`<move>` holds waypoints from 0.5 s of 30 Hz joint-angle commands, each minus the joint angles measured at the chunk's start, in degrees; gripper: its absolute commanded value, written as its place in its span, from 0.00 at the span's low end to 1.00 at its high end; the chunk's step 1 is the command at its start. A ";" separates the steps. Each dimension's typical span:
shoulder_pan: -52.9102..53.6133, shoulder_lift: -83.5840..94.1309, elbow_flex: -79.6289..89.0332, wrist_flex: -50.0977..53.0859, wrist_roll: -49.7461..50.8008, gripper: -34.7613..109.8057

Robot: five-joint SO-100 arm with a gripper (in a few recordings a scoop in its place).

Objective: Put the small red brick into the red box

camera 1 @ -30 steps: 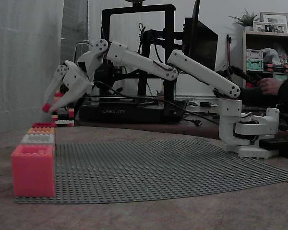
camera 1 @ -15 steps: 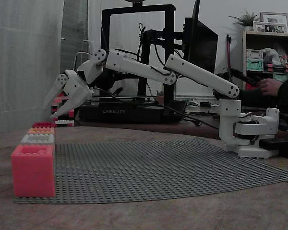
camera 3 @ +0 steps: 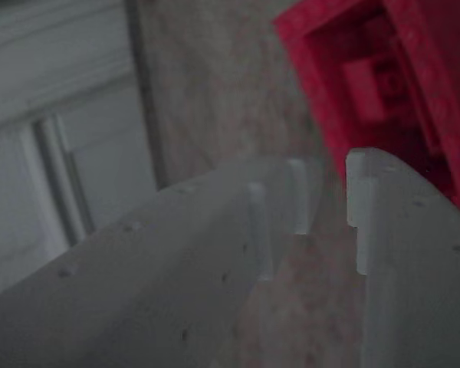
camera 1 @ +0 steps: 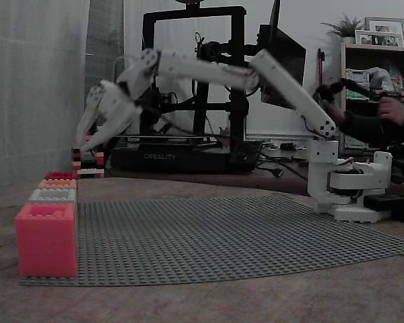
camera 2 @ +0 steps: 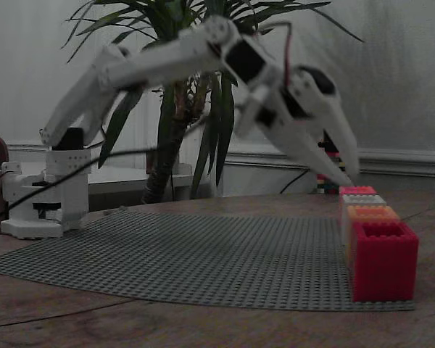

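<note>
My white gripper point(camera 1: 83, 142) hangs open and empty above the far end of a row of boxes, a hand's height over the red box point(camera 1: 60, 175). In the other fixed view the gripper point(camera 2: 350, 176) looms large over the same row, where the red box point(camera 2: 383, 261) is the nearest one. In the wrist view the fingertips point(camera 3: 356, 192) stand a little apart with nothing between them. Beyond them the red box point(camera 3: 437, 69) shows its open top. A small red brick point(camera 3: 372, 80) lies inside it.
The boxes stand in a line along the edge of a grey studded baseplate point(camera 1: 222, 235): a pink-red box point(camera 1: 46, 239), a white box point(camera 1: 52, 195) and an orange box point(camera 1: 57, 183). A stack of bricks point(camera 1: 87, 161) and a 3D printer point(camera 1: 188, 155) stand behind the row.
One second ago the gripper held the small red brick low over the red box. It then opened and the brick left its fingers. The gripper has since risen.
</note>
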 commanded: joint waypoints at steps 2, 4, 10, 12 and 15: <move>-3.34 44.47 38.32 -4.04 -4.22 0.24; -4.66 53.88 50.54 -2.99 -6.06 0.24; -10.11 82.00 87.89 -1.32 -9.76 0.24; -11.87 91.14 97.21 0.62 -9.93 0.24; -13.62 104.24 108.37 3.96 -9.32 0.24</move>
